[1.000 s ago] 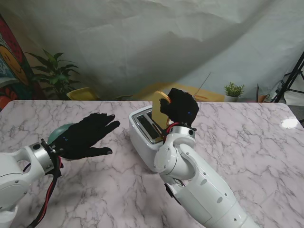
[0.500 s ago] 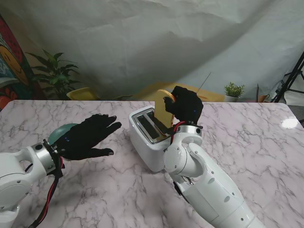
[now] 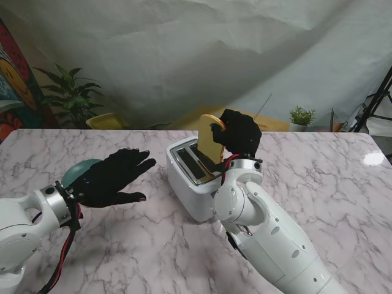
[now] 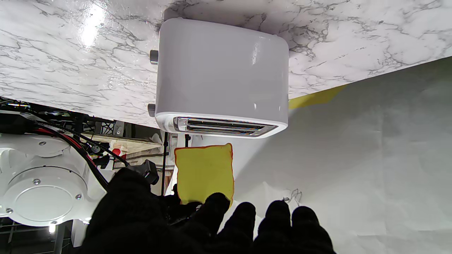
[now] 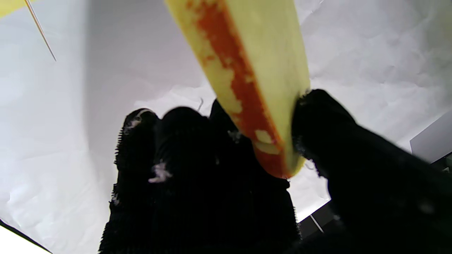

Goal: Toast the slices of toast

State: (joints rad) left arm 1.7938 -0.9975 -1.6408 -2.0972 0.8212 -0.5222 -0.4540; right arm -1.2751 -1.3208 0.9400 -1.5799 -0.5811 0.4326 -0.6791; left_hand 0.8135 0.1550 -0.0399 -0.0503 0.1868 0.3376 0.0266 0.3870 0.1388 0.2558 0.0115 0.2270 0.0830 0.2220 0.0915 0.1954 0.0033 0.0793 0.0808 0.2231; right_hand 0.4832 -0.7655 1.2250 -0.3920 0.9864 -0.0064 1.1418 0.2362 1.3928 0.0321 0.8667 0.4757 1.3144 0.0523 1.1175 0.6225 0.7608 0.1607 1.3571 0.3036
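The left hand [image 3: 109,176] floats over the marble table [image 3: 318,177] with its fingers spread wide, holding nothing. To its right sits the white toaster [image 3: 193,177]; nothing fills its two slots. Just over them, the right hand [image 3: 236,136] pinches a yellow toast slice [image 3: 210,136].

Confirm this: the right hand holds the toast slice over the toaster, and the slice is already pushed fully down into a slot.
Not quite. The right hand does hold the toast slice over the toaster, but the left wrist view shows the slice clear of the slots, not yet inserted.
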